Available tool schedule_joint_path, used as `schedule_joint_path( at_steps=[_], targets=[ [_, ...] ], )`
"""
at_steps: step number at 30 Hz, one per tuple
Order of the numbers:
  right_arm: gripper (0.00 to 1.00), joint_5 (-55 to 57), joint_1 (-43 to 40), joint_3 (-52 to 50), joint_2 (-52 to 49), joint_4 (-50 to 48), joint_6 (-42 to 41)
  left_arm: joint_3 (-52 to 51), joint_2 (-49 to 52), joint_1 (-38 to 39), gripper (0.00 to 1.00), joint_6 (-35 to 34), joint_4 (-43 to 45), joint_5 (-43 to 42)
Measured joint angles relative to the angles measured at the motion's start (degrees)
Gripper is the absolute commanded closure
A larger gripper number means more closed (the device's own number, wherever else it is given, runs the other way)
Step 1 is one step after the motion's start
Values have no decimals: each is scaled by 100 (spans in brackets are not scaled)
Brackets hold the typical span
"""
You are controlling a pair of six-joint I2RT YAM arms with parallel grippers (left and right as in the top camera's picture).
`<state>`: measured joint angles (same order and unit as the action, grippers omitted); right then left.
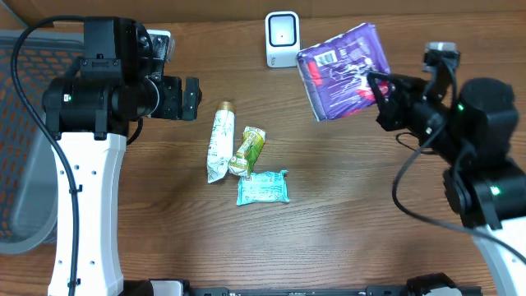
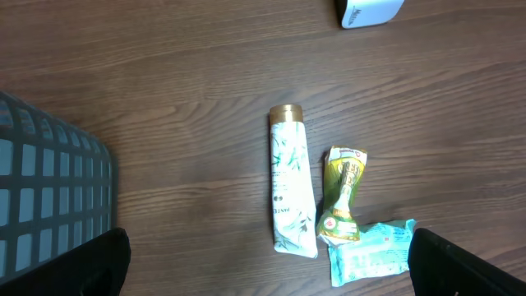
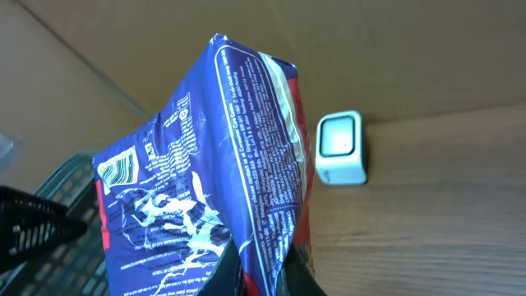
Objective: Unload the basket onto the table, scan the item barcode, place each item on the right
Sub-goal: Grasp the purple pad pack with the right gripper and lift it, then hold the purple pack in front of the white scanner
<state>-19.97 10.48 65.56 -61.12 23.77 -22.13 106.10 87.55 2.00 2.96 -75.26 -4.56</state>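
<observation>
Right claw: clenched on one edge of the purple packet, holding it aloft just right of the scanner. Left claw: spread wide and grasping nothing, well left of the scanner.

Bench: dark wood, carrying the rest. Grey basket: far left of the scanner, at the bench edge.

Packet's printed face: turned up toward the overhead camera, not toward the scanner's window. Cannot tell for certain which patch of print is the barcode.

To scan well: find the code first, swing that face round to the window, bring it near and square-on, hold steady, keep the grip and any creases off the bars.

Loose items in front of the scanner, well apart from it: cream tube, teal pack, green sachet lying between them. Leave alone.
</observation>
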Motion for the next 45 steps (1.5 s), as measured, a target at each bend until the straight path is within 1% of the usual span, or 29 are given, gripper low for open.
schedule_joint_path(
  at_steps=[6, 12, 14, 16, 19, 21, 23, 25, 27, 28, 32, 33, 37, 39, 42, 45],
  targets=[
    [96, 761, 446, 0, 210, 37, -20, 0, 0, 0, 0, 0, 0, 0],
    [96, 1893, 1088, 17, 17, 37, 57, 0, 0, 0, 0, 0, 0, -2],
    [96, 2288, 1270, 160, -267, 118, 160, 0, 0, 0, 0, 0, 2, 0],
    [96, 2693, 1412, 535, -750, 358, 337, 0, 0, 0, 0, 0, 0, 0],
    [96, 3467, 1565, 1497, -1735, 763, 745, 0, 0, 0, 0, 0, 0, 0],
    [96, 4039, 1631, 2087, -2304, 813, 1060, 0, 0, 0, 0, 0, 7, 0],
    [96, 4763, 1716, 2653, -2929, 544, 1497, 0, 0, 0, 1, 0, 2, -2],
    [94, 5488, 1827, 2946, -3464, -155, 2157, 0, 0, 0, 0, 0, 2, 0],
    [95, 6218, 1982, 3073, -4050, -1130, 3128, 0, 0, 0, 0, 0, -2, -2],
    [96, 6428, 2031, 3088, -4236, -1449, 3486, 0, 0, 0, 0, 0, 4, 0],
    [96, 7372, 2247, 3095, -5268, -3224, 5547, 2, 0, 0, 0, 0, 4, -2],
    [96, 7495, 2277, 3095, -5477, -3440, 5995, 2, 0, 0, 0, 0, 2, 0],
    [96, 7799, 2328, 3095, -6179, -3731, 7803, 2, 0, 0, 1, 0, 0, -2],
    [96, 7801, 2326, 3095, -6367, -3744, 8380, 2, 0, 0, 1, 0, 2, 0],
    [96, 7707, 2326, 3093, -6496, -3818, 8979, 2, 0, 0, 0, 0, 0, 0],
    [96, 7528, 2326, 3093, -6505, -3934, 9291, 2, 0, 0, 0, 0, 0, -2]
  ],
)
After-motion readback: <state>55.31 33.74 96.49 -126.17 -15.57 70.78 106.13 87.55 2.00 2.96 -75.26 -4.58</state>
